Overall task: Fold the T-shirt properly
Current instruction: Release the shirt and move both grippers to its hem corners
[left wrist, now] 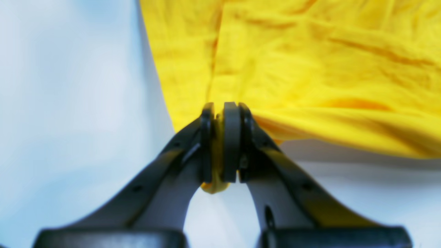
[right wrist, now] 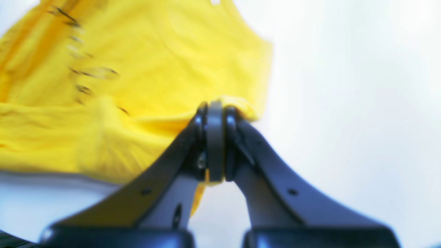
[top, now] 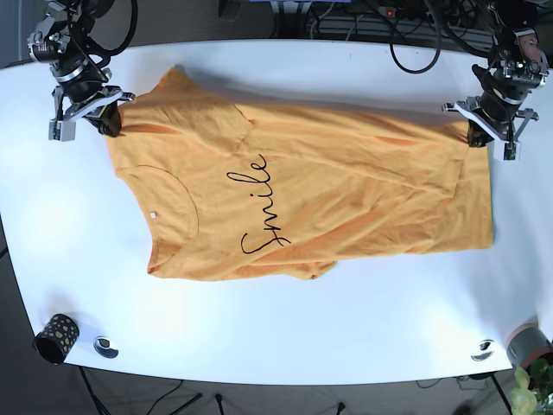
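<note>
t-shirt (top: 302, 199): spread across the bench (top: 285, 333)
cup (top: 55, 337): bench's near left corner
left gripper (top: 478, 134): shirt's far right corner
right gripper (top: 108, 125): shirt's far left corner

A broad white table (top: 285, 333) with rounded corners fills most of the overhead view, its surface brightly and evenly lit. Along its near edge stand a small dark cup with pale spots (top: 55, 337) at one corner, a small round silver object (top: 106, 347) just beside it, and a second silver object (top: 483, 349) near the opposite corner. A green potted plant (top: 529, 393) sits just off that corner. Black cables (top: 406, 26) tangle behind the far edge. Dark flooring (top: 17, 363) shows beyond the tabletop.
</note>
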